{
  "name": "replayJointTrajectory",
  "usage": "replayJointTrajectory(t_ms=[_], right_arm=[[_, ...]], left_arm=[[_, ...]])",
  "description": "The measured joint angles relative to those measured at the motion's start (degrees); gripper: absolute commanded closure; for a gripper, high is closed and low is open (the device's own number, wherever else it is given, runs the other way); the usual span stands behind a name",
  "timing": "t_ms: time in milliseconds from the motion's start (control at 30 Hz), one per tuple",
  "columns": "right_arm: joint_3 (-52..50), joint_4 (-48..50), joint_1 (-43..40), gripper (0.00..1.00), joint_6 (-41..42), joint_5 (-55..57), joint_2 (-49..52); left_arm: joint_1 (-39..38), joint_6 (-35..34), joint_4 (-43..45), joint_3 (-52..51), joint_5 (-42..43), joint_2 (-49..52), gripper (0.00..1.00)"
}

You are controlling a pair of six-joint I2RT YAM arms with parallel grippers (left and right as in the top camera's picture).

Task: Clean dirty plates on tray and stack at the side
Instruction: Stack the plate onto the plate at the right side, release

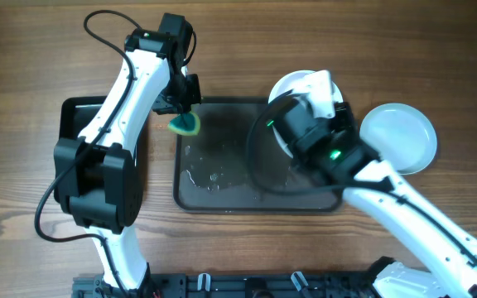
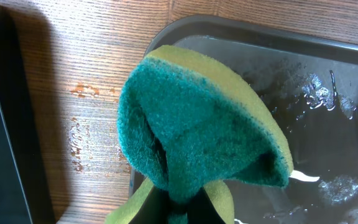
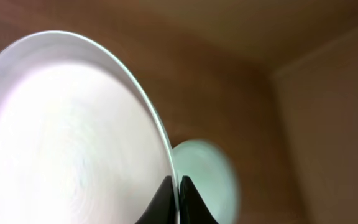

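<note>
- The sponge [image 2: 197, 130] was dark green with a yellow edge.
- The tray [image 1: 222, 194] was dark grey, flecked with glinting wet patches.
- The held plate [image 3: 61, 137] and the second plate [image 1: 400, 136], right of frame, were white.
- The table [image 1: 23, 50] was brown wood grain, with orange specks [image 2: 86, 91] at upper left.

you have open room over the tray's [image 1: 222, 194] left-centre — the sponge [image 1: 185, 124] hangs at its top-left corner, the right arm [image 1: 330, 149] and held plate [image 1: 288, 85] cover its right half, the white plate [image 1: 400, 136] sits beyond.
</note>
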Motion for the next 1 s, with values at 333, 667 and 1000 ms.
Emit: replayJointTrajectory(t_ms=[333, 667, 1000], right_arm=[[-0.1, -5.0, -51.7, 0.96, 4.4, -58.8, 0.0], [-0.2, -5.5, -65.5, 0.96, 11.7, -36.5, 7.0], [0.2, -4.1, -62.9, 0.66, 5.7, -45.1, 17.2]], left_arm=[[0.0, 0.0, 0.6, 0.0, 0.0, 0.0, 0.96], [0.0, 0.0, 0.9, 0.0, 0.0, 0.0, 0.96], [0.0, 0.0, 0.9, 0.0, 0.0, 0.0, 0.96]])
